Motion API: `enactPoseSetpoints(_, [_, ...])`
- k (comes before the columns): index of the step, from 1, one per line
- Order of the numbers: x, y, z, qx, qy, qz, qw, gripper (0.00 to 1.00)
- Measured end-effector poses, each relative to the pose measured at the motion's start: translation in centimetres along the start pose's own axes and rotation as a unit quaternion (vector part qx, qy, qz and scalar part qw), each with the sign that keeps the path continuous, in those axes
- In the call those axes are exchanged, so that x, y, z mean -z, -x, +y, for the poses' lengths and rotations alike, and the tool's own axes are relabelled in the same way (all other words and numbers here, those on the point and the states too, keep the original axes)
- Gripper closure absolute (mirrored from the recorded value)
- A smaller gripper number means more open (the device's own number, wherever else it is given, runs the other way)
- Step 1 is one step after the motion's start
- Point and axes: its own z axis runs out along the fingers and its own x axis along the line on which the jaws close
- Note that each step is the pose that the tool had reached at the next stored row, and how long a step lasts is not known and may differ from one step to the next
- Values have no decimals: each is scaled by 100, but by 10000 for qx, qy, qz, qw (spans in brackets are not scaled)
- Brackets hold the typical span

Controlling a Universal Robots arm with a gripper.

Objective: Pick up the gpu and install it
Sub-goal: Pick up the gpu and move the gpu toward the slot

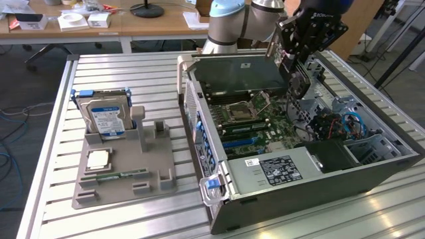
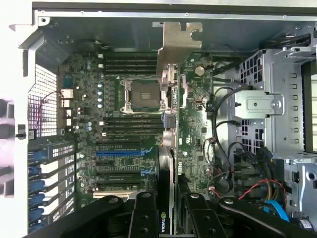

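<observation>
Gpu (image 2: 166, 168) hangs thin edge down, pinched tight between the fingers (image 2: 143, 218) of the gripper (image 1: 297, 62), up over the open computer case (image 1: 319, 199) near its far side, likely so it can go straight down onto the motherboard (image 1: 256, 124).

Computer case (image 1: 319, 199) set on table (image 1: 119, 69), toward exterior view's right, open side up. Parts holder (image 1: 116, 191) placed beside it, at exterior view's left. Hard drive (image 1: 106, 117) stood upright at holder's far end; processor chip (image 1: 98, 159) laid flat in front of it; memory stick (image 1: 119, 175) laid nearer still. Motherboard (image 1: 259, 119) seated on case floor, power supply (image 1: 279, 169) at near end, drive cage (image 2: 277, 109) alongside. Gpu (image 2: 168, 124) held edge-on in gripper (image 2: 166, 208) over motherboard. Desk (image 1: 153, 25) seen behind table.
</observation>
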Motion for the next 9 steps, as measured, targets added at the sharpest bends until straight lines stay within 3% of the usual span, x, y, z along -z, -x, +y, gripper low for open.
enactPoseSetpoints(4, [-1,1,0,-1,1,0,10000,74])
enactPoseSetpoints(9, [-4,77,3,7,2,0,10000,74])
